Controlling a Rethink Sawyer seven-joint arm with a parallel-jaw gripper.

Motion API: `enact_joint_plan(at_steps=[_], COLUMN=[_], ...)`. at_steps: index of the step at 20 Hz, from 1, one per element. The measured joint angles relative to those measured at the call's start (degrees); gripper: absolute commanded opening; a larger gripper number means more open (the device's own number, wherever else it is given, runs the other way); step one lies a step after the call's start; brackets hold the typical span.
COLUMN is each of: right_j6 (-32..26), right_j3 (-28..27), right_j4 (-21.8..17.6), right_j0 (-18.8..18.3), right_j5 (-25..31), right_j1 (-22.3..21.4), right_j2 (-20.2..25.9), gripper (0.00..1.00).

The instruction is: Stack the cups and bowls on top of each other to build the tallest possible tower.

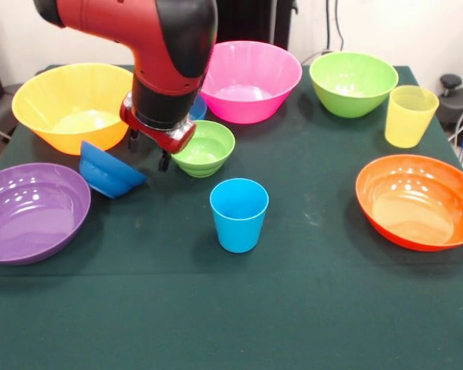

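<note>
The gripper (150, 150) hangs low over the tabletop (293, 308), its fingers apart. A tipped dark blue bowl (108, 173) lies just beside it, a small green bowl (204, 148) opposite, the blue cup (239, 214) nearby. Nothing is stacked; next probably comes a first grasp.

Dark green counter (309, 308) carried bowls: yellow-orange (69, 104), pink (251, 79), green (353, 82), purple (31, 212), orange (418, 200), small lime (204, 148), tipped dark blue (108, 173); blue cup (238, 214), yellow cup (410, 116).
</note>
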Motion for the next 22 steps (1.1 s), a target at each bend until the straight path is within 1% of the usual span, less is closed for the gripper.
enact_joint_plan(at_steps=[4, 8, 14, 17, 18, 22], right_j6=[0.0, 0.0, 0.0, 0.0, 0.0, 0.0], right_j3=[0.0, 0.3, 1.5, 2.1, 2.6, 3.3], right_j4=[0.0, 0.2, 1.7, 2.7, 3.6, 5.1], right_j0=[1.8, 3.4, 3.7, 3.7, 3.8, 4.0], right_j5=[-3.4, -8.1, -13.6, -14.8, -15.1, -15.1], right_j1=[0.8, 1.5, 1.4, 1.3, 1.2, 1.2], right_j2=[-2.2, -4.1, -5.1, -5.1, -5.2, -5.7], gripper=[1.0, 1.0, 1.0, 1.0, 1.0, 1.0])
